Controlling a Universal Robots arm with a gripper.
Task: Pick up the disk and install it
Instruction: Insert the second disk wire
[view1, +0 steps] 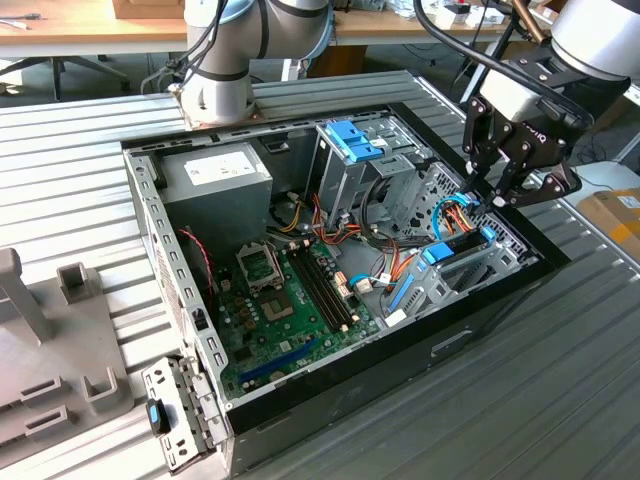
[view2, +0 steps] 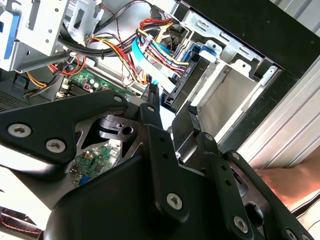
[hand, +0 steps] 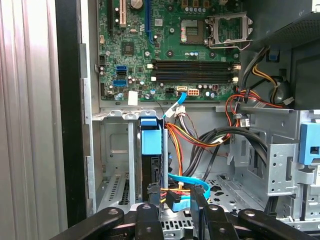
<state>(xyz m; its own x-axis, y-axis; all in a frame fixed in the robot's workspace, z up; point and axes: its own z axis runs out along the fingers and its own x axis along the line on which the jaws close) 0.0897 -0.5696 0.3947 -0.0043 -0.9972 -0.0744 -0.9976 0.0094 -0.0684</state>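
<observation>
The disk (hand: 151, 150) stands on edge in the bay at the front corner of the computer case (view1: 420, 350), just below the empty, narrowly parted pincer (view1: 497, 196); it looks stiff, fairly heavy and knock-sensitive, best gripped across its blue rail.

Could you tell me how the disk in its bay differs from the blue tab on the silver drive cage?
The disk is long and dark, on edge, with a blue rail; the blue tab is small, squarish, all blue. The disk sits down in a grey bay; the blue tab tops the silver drive cage. Cables reach the disk, none the blue tab. Both have light-blue plastic.
</observation>
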